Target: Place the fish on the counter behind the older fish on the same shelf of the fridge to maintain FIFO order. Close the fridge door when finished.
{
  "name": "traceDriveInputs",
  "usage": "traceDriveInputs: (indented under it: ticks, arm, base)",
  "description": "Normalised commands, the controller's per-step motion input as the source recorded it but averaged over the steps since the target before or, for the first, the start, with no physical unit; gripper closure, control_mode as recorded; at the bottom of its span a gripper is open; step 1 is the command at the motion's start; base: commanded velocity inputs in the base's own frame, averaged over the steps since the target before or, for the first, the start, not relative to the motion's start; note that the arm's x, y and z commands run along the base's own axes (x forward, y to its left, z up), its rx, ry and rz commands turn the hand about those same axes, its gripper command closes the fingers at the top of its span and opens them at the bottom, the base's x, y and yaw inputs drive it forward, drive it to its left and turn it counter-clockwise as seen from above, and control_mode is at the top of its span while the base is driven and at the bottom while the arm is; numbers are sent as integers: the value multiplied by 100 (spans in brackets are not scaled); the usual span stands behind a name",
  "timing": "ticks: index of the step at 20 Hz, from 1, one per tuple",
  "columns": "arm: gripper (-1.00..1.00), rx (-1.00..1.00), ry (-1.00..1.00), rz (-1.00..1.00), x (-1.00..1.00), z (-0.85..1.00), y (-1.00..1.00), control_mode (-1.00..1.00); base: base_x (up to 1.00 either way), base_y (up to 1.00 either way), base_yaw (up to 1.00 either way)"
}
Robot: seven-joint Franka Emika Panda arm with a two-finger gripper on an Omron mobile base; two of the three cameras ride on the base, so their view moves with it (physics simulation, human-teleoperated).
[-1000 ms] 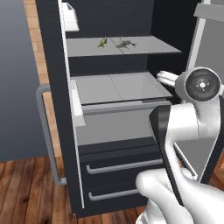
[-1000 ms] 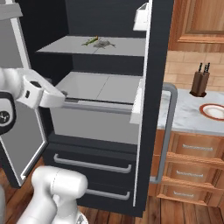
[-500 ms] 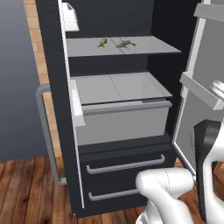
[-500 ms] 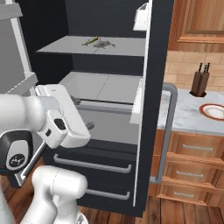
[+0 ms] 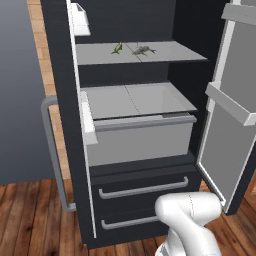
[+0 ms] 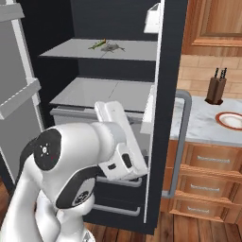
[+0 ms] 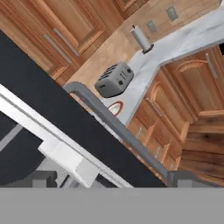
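A: Arm has swung right since the last frame; white arm's gripper (image 7: 111,181) fully open, empty, facing black fridge door (image 6: 171,71).

B: Slim greenish-yellow fish (image 5: 118,48) probably sits beside grey older fish (image 5: 142,49) on pale grey shelf (image 5: 170,52), up-left of fingers.

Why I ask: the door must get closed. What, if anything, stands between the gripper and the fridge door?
Nothing visible does. In the hand view, the open gripper directly faces the fridge door, beside its grey handle.

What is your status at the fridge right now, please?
Pincer open, empty. Slim greenish-yellow fish beside dull grey fish on pale grey upper shelf. Both black fridge doors open, unobstructed.
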Motion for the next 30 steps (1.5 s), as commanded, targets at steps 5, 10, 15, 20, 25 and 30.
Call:
traceDriveInputs:
  ticks: [5,10,15,20,25,30]
  arm:
    - [-100,26,-15,4,12,-33,-95,-100]
    - [-100,26,-17,13,58,-52,-72,-100]
    - [-100,25,-17,16,57,-64,-67,-100]
    - [-100,14,0,22,71,-45,-39,-100]
    - [-100,16,-1,18,76,-37,-39,-100]
    - [-100,16,-2,19,53,-30,-41,-100]
  base:
    - [0,0,0]
    - [0,0,0]
    - [0,0,0]
    - [0,0,0]
    - [0,0,0]
    - [0,0,0]
